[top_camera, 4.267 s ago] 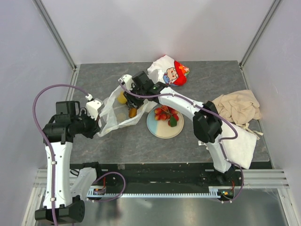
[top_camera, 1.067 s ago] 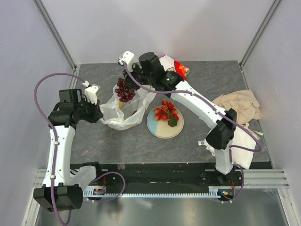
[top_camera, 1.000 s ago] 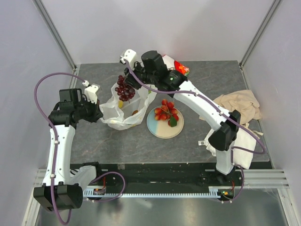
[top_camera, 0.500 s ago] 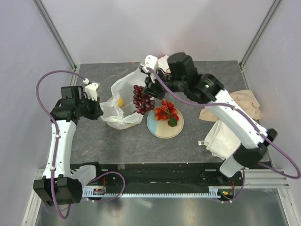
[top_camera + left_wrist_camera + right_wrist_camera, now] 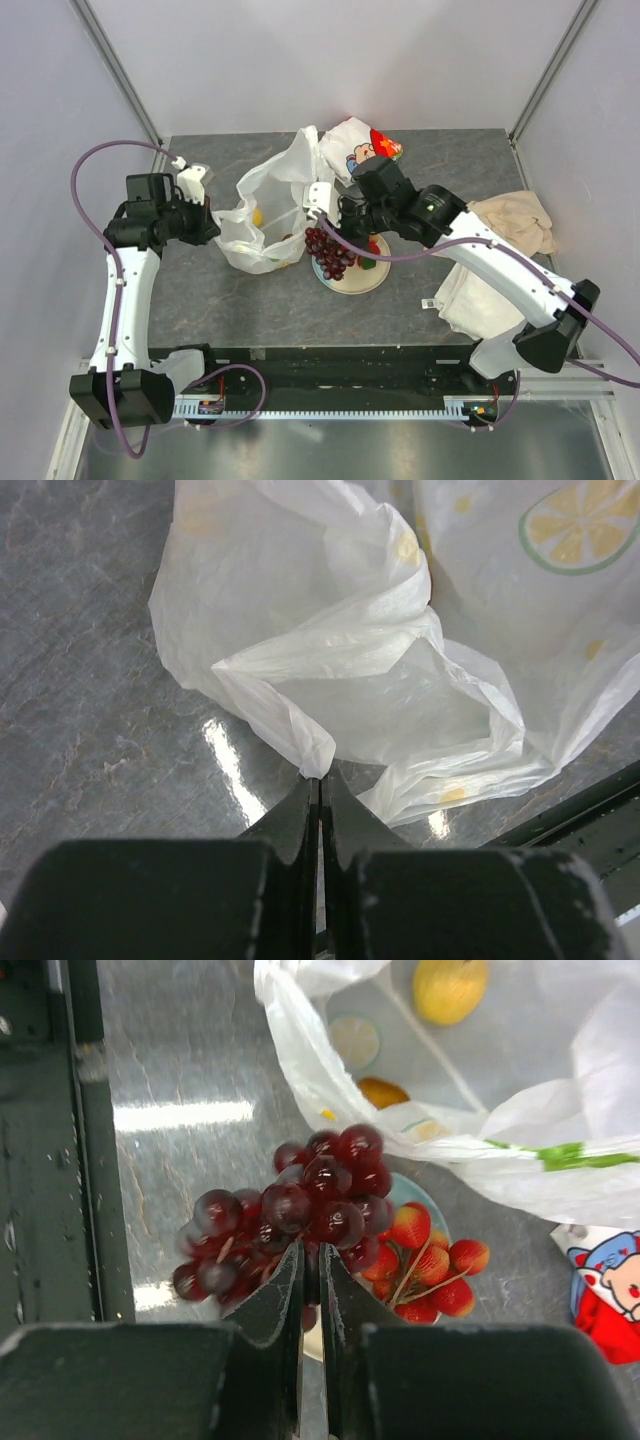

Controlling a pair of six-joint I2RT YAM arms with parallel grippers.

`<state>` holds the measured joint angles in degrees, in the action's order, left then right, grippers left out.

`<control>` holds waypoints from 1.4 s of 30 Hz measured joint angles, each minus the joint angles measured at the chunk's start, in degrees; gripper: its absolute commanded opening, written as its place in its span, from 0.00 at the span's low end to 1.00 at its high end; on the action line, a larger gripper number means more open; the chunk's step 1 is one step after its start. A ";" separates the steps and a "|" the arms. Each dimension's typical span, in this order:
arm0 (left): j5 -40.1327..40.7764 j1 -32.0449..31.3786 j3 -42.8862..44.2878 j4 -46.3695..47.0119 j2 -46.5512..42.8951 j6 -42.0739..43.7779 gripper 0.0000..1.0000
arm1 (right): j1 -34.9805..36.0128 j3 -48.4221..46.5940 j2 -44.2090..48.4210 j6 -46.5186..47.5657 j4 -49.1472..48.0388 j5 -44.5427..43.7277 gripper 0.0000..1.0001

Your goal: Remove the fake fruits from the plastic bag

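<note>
Two pairs of jaws, both pinched nearly flat. The left gripper (image 5: 320, 783) has its jaws pressed together on a thin fold of the bag (image 5: 400, 680). The fold's corner sits right at the tips. The rest of the bag billows ahead of the jaws and off to their right in the wrist view, resting on the table (image 5: 90, 680). A lemon-slice print (image 5: 580, 525) shows on the bag far ahead and right of the tips.

The right gripper (image 5: 312, 1265) has its jaws narrowed to a slit on the grapes (image 5: 290, 1210). The bunch bulges just past the tips and spreads to both sides of them, more to the left in the wrist view. Whether a stem or a berry is pinched, I cannot tell. Beyond the bunch and a little right of the jaws lie the strawberries (image 5: 430, 1260) on the plate (image 5: 418, 1193). Farther ahead of the jaws is the bag's open mouth, with the lemon (image 5: 450, 988) and an orange fruit (image 5: 385, 1092) inside it.

From above, the grapes sit under the right jaws at the plate's left edge, just beside the bag and outside it. Whether they touch the plate cannot be told. The packet (image 5: 362, 152) lies behind the right jaws, apart from them. The left jaws hold the bag's left edge, well apart from the grapes.
</note>
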<state>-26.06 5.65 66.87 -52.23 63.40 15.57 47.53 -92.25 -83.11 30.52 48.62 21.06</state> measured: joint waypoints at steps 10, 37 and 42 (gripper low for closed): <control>-3.54 0.00 2.25 -0.44 0.00 -1.70 0.02 | 0.00 6.23 -6.60 7.17 -5.35 -1.42 0.00; -4.02 0.00 2.25 -1.44 -0.02 -1.84 0.02 | -0.17 11.98 -13.51 8.87 -15.69 -14.62 0.00; -4.02 0.00 2.25 -1.44 -0.02 -1.81 0.01 | -0.17 12.22 -13.81 6.51 -16.94 -17.66 0.00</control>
<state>-30.09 5.65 69.12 -53.67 63.37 13.76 47.35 -80.03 -96.92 37.04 31.68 3.40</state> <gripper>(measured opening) 0.033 0.115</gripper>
